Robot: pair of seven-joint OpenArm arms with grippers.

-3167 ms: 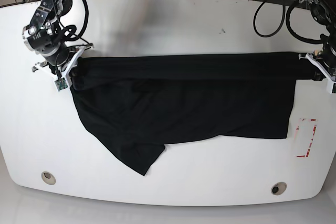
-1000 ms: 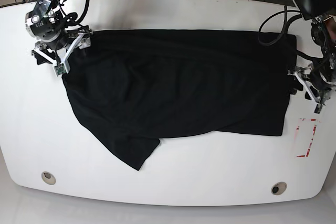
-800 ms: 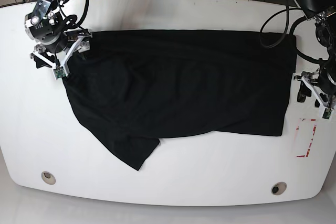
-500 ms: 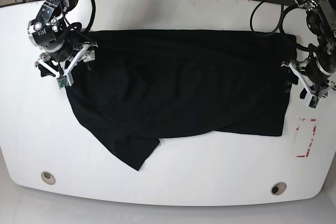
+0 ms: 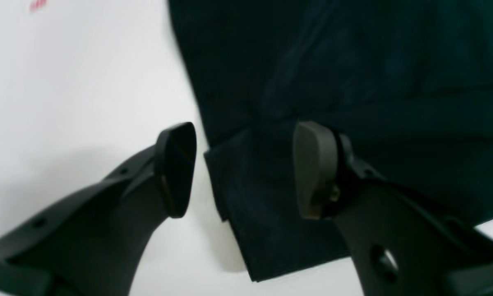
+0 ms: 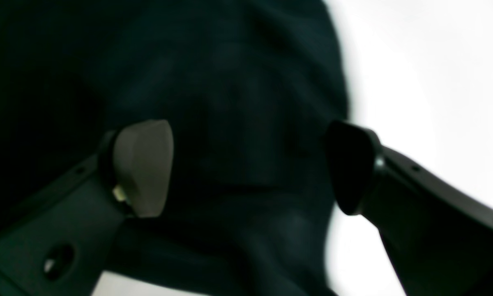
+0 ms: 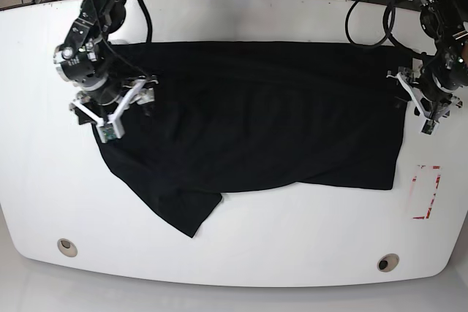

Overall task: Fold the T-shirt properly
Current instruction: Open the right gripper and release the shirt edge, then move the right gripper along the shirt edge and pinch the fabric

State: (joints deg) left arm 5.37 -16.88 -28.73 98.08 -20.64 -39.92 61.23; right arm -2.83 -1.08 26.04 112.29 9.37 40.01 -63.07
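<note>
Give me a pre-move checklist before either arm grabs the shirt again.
1. Left gripper open, nothing held: ok.
2. Right gripper open, nothing held: ok.
3. Left gripper straddles an edge of the T-shirt: ok.
4. Right gripper over cloth near its edge: ok.
5. T-shirt lying flat and square: not ok, one sleeve sticks out at the near corner.
6. Fold layers aligned underneath: cannot tell.

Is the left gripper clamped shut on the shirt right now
No, in the left wrist view the left gripper stands open over the T-shirt, with cloth showing in the gap between its pads.
</note>
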